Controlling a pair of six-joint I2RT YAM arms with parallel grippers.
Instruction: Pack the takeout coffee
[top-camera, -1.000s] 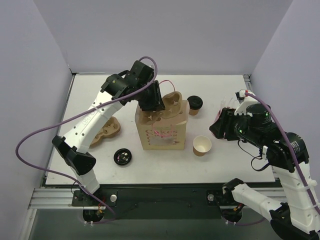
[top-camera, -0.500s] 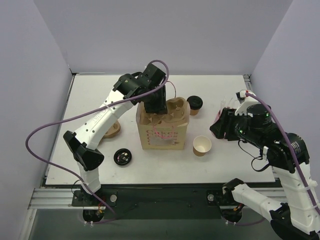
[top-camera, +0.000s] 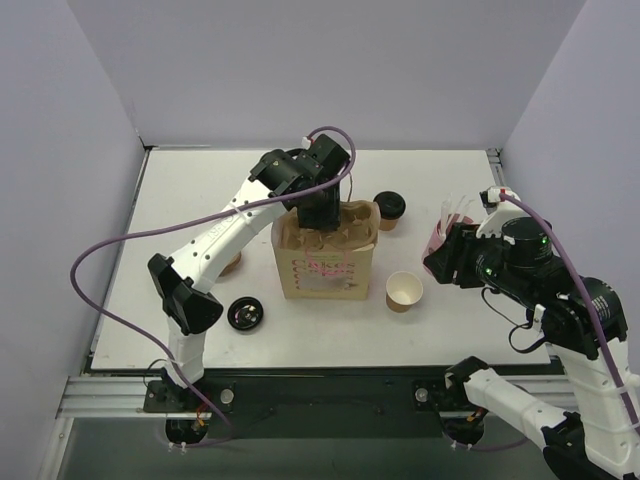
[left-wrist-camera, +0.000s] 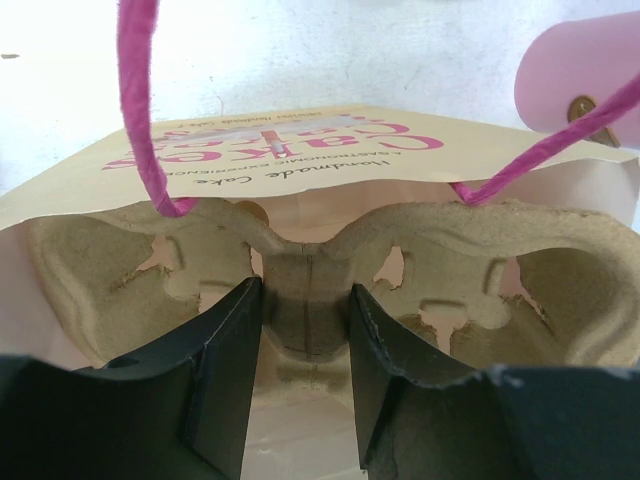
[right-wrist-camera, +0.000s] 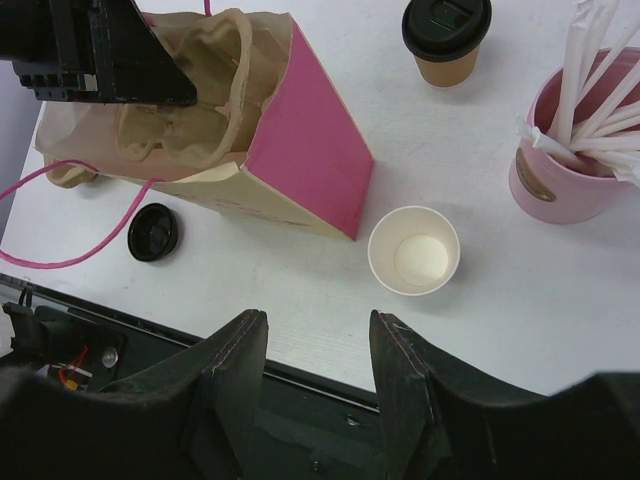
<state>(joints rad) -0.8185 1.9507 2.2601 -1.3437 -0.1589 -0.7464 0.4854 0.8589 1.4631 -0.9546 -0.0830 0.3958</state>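
Your left tool (left-wrist-camera: 305, 345) is partly open, its two black fingers pinching the centre rib of the moulded cup carrier (left-wrist-camera: 450, 240), which sits in the mouth of the paper bag (top-camera: 325, 270). By the look of it, the step in hand is seating that carrier inside the bag so the drink has a well to stand in. The takeout coffee (top-camera: 390, 207), lid on, stands on the surface (top-camera: 200, 190) just behind the bag's right corner, apart from it and untouched. Your right tool (right-wrist-camera: 315, 330) hangs partly open and empty, well to the right of the bag. To do this well, lower straight down and hold the carrier level, so both lobes pass the bag's rim together and neither catches on a side wall. How far the carrier is from the bag's floor cannot be told from these views, so let go only once it stops sinking and the bag takes its weight. Mind the pink cord handles: one loops close by your left finger, so open just enough to clear the rib and lift out vertically, or you may snag a cord and tip the bag. The bag is light paper and would slide or topple easily. The open cup (right-wrist-camera: 414, 250) stands just off the bag's front right corner and the loose lid (right-wrist-camera: 153, 232) off its front left, so avoid any sideways sweep.
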